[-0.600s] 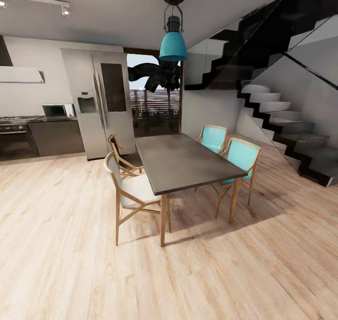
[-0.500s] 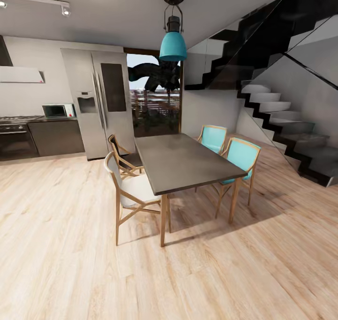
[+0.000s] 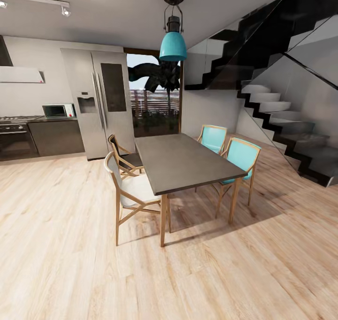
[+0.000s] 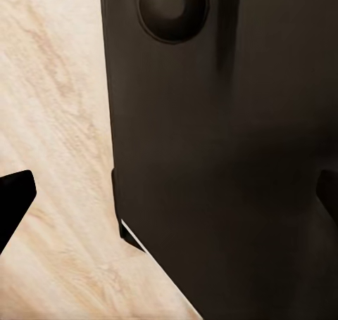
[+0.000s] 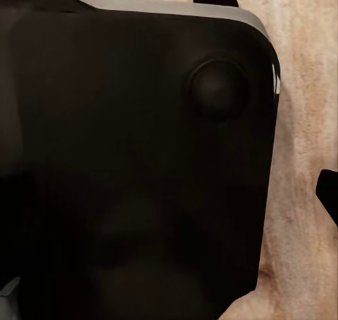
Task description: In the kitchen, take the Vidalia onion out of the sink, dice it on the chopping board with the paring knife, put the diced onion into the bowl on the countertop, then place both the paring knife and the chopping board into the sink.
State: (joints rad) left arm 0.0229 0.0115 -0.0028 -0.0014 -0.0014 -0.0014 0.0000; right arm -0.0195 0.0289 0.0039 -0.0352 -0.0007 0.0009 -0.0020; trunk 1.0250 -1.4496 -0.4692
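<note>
None of task's things in sight; kitchen counter [image 3: 56, 119] lies far left beyond dining table [image 3: 185, 162], across wooden floor [image 3: 61, 245]. Both pincers' state: cannot tell.

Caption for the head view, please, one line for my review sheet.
Dark dining table with four chairs on a wood floor, teal pendant lamp above, fridge and staircase behind.

A big matte black body panel [image 4: 225, 158] with rounded corners carries a round domed black knob [image 4: 173, 7]. On the right side, a like panel [image 5: 134, 165] has a grey upper edge and a round boss [image 5: 219, 88].
</note>
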